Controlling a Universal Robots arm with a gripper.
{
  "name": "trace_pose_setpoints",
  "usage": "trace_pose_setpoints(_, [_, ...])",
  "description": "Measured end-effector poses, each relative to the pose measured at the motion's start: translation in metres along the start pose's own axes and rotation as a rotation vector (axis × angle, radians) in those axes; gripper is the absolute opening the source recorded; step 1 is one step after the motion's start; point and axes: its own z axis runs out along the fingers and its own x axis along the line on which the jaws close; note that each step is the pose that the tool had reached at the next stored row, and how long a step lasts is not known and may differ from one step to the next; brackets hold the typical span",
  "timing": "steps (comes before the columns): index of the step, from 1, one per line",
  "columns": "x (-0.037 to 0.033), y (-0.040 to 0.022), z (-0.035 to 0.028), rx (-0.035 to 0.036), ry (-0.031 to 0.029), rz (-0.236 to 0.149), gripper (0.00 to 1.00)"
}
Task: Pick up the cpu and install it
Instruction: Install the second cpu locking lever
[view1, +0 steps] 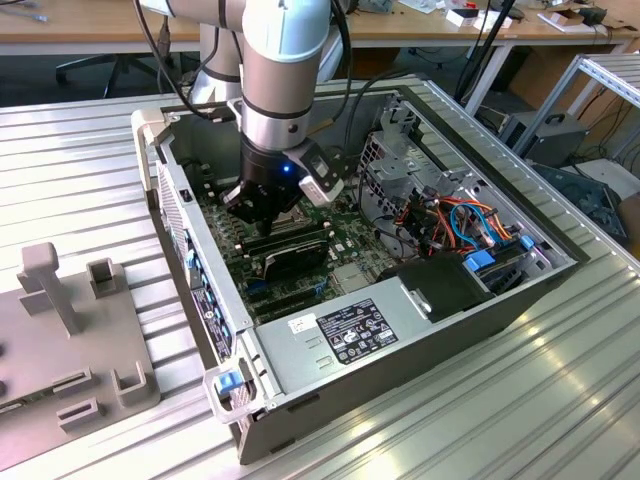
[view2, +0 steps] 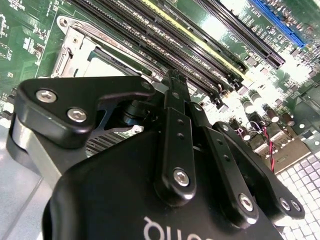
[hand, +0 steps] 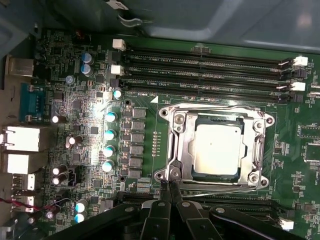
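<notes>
The cpu (hand: 216, 148) is a dull silver-grey square lying flat in the socket on the green motherboard, with the shiny metal retention frame (hand: 176, 145) around it. My gripper (hand: 169, 186) is shut, its black fingertips pressed together at the frame's edge beside the cpu, with nothing visible between them. In the second wrist view the shut gripper (view2: 175, 82) stands just off the frame's corner, and a pale strip of the cpu (view2: 107, 66) shows behind it. In the exterior view the gripper (view1: 262, 208) reaches down into the open computer case (view1: 400, 340).
Rows of memory slots (hand: 210, 65) run along one side of the socket, capacitors (hand: 109, 140) along another. The case holds a power supply (view1: 345, 335), a drive cage and coloured cables (view1: 460, 220). A grey fixture (view1: 70, 330) sits on the ribbed table at the exterior view's left.
</notes>
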Motion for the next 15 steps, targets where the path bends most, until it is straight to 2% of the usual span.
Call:
trace_pose_setpoints(4, [0.0002,0.0001,0.0016,-0.0060,-0.0036,0.000,0.11])
trace_pose_setpoints(8, [0.0003,0.0001,0.0018,-0.0067,-0.0038,0.000,0.11])
trace_pose_setpoints(10, [0.0010,0.0004,0.0035,-0.0103,-0.0079,0.001,0.11])
trace_pose_setpoints(15, [0.0029,0.0016,0.0050,-0.0134,-0.0133,0.000,0.11])
